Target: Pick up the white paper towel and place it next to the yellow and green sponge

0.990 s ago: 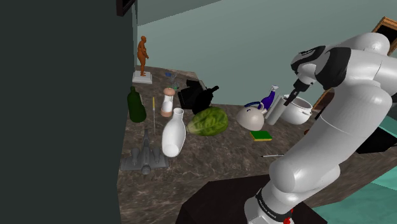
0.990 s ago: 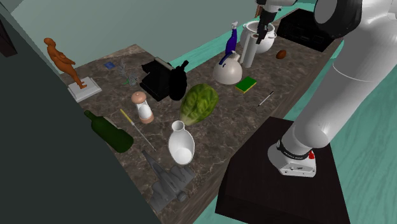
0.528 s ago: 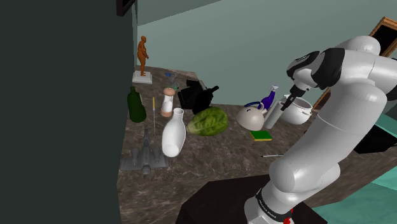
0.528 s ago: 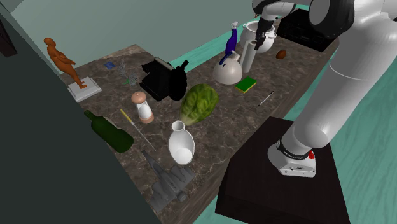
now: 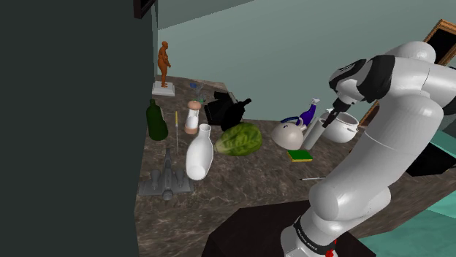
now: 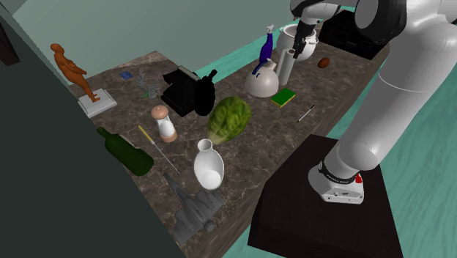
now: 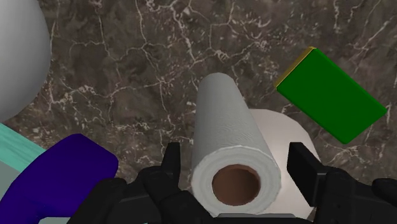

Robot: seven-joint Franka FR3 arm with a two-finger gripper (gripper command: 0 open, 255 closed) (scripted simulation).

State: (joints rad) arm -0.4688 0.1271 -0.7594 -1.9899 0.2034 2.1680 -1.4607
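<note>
Both black jaws stand spread astride the upright white paper-towel roll (image 7: 229, 137), not touching it; we judge them aligned for clamping.

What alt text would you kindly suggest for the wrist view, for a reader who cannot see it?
An upright white paper towel roll, seen from above with its brown core showing, stands between the open black fingers of the gripper, not yet clasped. Beyond it a green sponge with a yellow edge lies on the dark marbled counter.
</note>
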